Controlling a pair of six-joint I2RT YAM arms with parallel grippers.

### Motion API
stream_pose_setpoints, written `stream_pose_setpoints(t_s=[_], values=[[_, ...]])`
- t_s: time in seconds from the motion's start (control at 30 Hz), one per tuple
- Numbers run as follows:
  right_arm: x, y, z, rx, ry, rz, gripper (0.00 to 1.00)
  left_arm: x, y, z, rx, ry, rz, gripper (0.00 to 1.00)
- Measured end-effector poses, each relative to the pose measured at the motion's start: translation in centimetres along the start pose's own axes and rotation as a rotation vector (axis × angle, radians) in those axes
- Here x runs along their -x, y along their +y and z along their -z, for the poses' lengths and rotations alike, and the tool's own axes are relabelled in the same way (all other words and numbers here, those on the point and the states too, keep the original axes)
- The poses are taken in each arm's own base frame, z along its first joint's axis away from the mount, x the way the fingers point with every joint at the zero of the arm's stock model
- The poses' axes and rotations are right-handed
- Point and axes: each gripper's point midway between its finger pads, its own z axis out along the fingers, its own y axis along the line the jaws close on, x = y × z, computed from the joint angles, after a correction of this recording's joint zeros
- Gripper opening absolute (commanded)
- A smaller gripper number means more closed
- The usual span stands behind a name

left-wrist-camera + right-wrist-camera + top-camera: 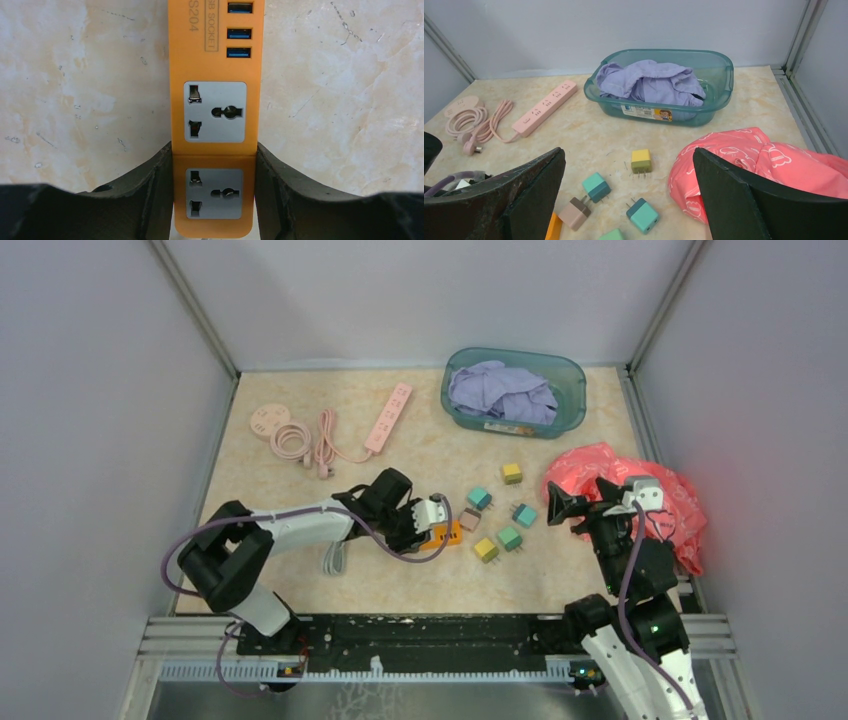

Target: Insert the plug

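An orange power strip (215, 115) with grey sockets and blue USB ports lies on the table, by the left arm's tip in the top view (447, 534). My left gripper (215, 195) is shut on its near end, a finger pressed on each long side. Several small cube plugs lie loose right of it: a teal one (480, 498), a yellow one (512, 473), a green one (510, 538) and a pink-brown one (574, 213). My right gripper (628, 172) (585, 502) is open and empty, raised above the table right of the plugs.
A pink power strip (388, 417) with coiled cord lies at the back left. A teal basin (575, 405) holding purple cloth (500, 390) stands at the back. A crumpled red-pink cloth (675, 510) lies at the right, beside my right arm.
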Motion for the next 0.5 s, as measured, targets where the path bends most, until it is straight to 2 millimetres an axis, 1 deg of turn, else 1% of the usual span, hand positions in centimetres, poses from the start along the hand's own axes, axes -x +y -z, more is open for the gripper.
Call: stream_pose_setpoints(t_s=[0.2, 0.33, 0.4, 0.5], values=[[0.0, 0.1, 0.0, 0.004, 0.0, 0.003, 0.99, -0.2, -0.2, -0.3, -0.003, 0.01, -0.01, 0.5], [-0.1, 0.4, -0.1, 0.023, 0.007, 0.005, 0.99, -0.2, 0.0, -0.3, 0.008, 0.015, -0.014, 0.63], [-0.5, 0.7, -0.3, 0.036, 0.024, 0.008, 0.99, -0.2, 0.2, -0.1, 0.021, 0.017, -0.016, 0.7], [-1.1, 1.2, -0.6, 0.062, 0.051, 0.011, 0.99, 0.0, 0.6, 0.4, 0.052, 0.018, -0.013, 0.78]])
